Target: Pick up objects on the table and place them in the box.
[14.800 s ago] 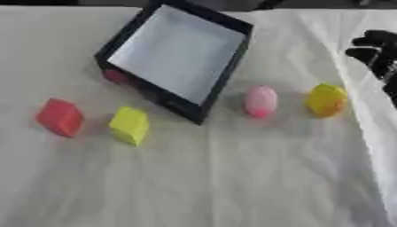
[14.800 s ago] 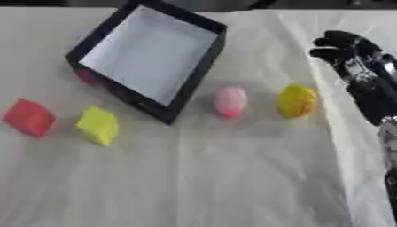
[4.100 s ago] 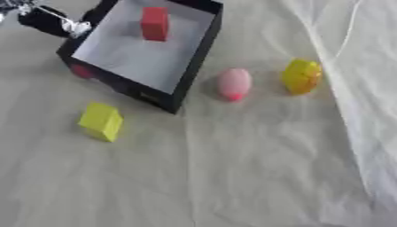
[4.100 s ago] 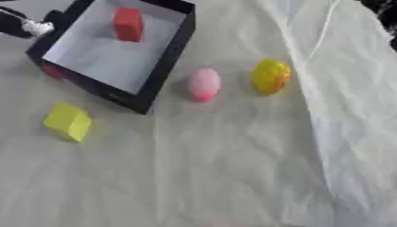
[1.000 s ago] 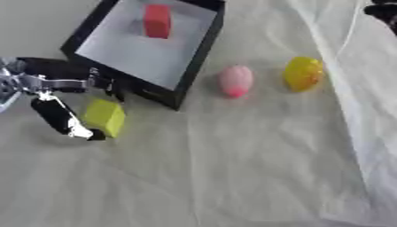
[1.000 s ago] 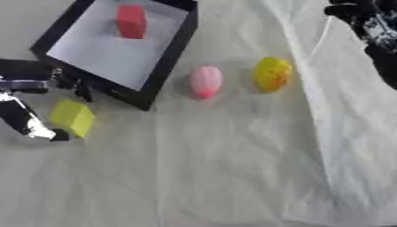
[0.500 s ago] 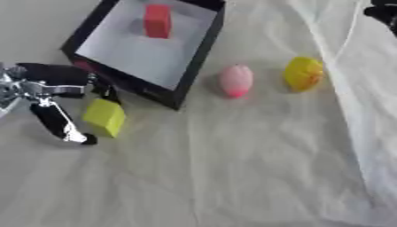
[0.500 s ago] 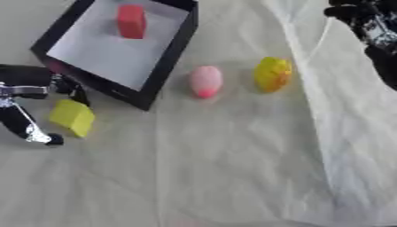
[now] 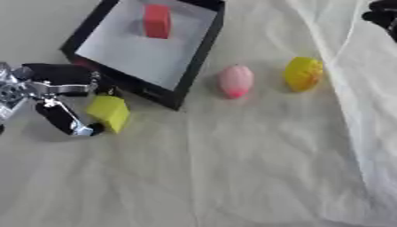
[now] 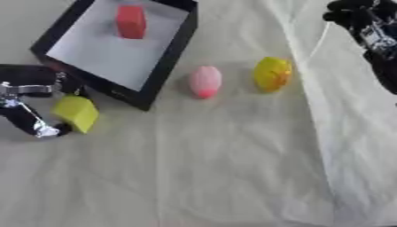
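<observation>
The box (image 9: 186,71) lies at the far left of the surface (image 9: 232,177), with one block (image 9: 157,21) inside it near its far wall. A second block (image 9: 109,113) sits just in front of the box's near left corner, between the fingers and thumb of the left hand (image 9: 43,95). Right of the box lies an egg-shaped object (image 9: 235,80), and right of that a rounded object (image 9: 303,73). The right hand (image 10: 364,24) shows far to the box's right, at the upper corner.

Cloth-covered table fills my whole view.

I see a pale cream cloth (image 9: 232,177) spread over the table, creased with soft wrinkles across the near half. On my right a second, whiter sheet (image 10: 356,133) overlaps it, its edge running down the view. Light is even and soft, shadows faint. No wall, floor or window shows.
</observation>
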Controlling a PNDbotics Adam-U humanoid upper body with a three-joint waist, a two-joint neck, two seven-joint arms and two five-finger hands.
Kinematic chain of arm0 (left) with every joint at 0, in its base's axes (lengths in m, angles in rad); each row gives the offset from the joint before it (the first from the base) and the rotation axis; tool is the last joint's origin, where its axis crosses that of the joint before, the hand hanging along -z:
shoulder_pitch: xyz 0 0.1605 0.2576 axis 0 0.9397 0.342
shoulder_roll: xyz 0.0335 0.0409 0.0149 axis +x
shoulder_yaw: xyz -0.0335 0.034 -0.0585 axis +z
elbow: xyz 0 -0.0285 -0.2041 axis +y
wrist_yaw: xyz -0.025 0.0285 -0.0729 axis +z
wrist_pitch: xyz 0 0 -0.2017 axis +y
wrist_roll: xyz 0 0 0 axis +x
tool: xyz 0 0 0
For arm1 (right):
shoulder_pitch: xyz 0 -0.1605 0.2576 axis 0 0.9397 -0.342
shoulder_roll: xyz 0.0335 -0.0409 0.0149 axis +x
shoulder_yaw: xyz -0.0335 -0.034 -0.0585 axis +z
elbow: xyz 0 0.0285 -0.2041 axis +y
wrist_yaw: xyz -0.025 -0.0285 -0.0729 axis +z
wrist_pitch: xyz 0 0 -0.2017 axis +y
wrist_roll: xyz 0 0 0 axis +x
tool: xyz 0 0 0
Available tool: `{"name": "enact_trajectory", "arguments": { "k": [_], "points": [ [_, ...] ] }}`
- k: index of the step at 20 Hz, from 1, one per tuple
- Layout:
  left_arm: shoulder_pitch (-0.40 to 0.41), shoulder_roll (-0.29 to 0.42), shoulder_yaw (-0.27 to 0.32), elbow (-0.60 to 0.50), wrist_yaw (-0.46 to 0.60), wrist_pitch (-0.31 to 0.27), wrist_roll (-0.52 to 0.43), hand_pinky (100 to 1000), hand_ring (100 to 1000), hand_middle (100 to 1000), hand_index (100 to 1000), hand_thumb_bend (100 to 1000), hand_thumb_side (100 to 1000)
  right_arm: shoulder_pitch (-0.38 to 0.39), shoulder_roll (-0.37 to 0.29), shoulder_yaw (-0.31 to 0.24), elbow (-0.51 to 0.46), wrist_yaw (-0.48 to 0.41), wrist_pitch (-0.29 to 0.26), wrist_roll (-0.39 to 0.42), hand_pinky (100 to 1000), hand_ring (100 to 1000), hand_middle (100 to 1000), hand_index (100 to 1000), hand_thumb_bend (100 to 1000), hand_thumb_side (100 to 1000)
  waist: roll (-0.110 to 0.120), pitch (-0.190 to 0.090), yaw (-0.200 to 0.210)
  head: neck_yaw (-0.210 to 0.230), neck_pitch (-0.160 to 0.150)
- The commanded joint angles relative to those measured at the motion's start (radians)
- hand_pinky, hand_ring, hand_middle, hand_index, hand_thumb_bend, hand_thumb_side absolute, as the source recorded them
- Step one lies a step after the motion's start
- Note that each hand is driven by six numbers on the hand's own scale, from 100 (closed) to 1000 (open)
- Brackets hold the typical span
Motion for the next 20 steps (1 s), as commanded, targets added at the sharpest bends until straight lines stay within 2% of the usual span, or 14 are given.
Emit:
{"name": "enact_trajectory", "arguments": {
  "k": [1, 7, 12, 16, 20],
  "points": [
    [-0.003, 0.034, 0.007, -0.044, 0.032, -0.031, -0.026, 655, 606, 597, 747, 135, 201, 0.001, -0.018, -0.007, -0.005, 0.007, -0.006, 0.003, 1000, 835, 778, 826, 100, 522, -0.016, -0.03, 0.0, 0.002, 0.007],
    [0.002, 0.162, 0.053, -0.19, 0.108, -0.073, -0.002, 646, 592, 583, 723, 201, 210, 0.003, -0.027, -0.007, -0.005, 0.006, -0.007, 0.001, 1000, 835, 778, 825, 100, 523, -0.008, -0.035, 0.001, -0.006, 0.007],
    [-0.012, 0.248, 0.146, -0.257, 0.208, -0.094, 0.099, 647, 580, 575, 703, 170, 177, -0.005, -0.04, -0.007, -0.01, -0.015, -0.008, -0.003, 1000, 835, 778, 825, 100, 523, -0.005, -0.039, 0.0, -0.009, -0.005],
    [-0.093, 0.235, 0.216, -0.22, 0.306, -0.093, 0.141, 651, 570, 565, 695, 165, 146, -0.011, -0.045, -0.006, -0.01, -0.027, -0.005, -0.004, 1000, 835, 778, 825, 100, 523, -0.004, -0.042, -0.003, -0.009, -0.012],
    [-0.215, 0.162, 0.227, -0.05, 0.318, -0.127, 0.068, 658, 577, 571, 694, 151, 165, -0.019, -0.05, -0.005, -0.01, -0.039, -0.002, -0.005, 1000, 834, 778, 825, 100, 523, 0.0, -0.045, -0.012, 0.0, -0.014]
  ]
}}
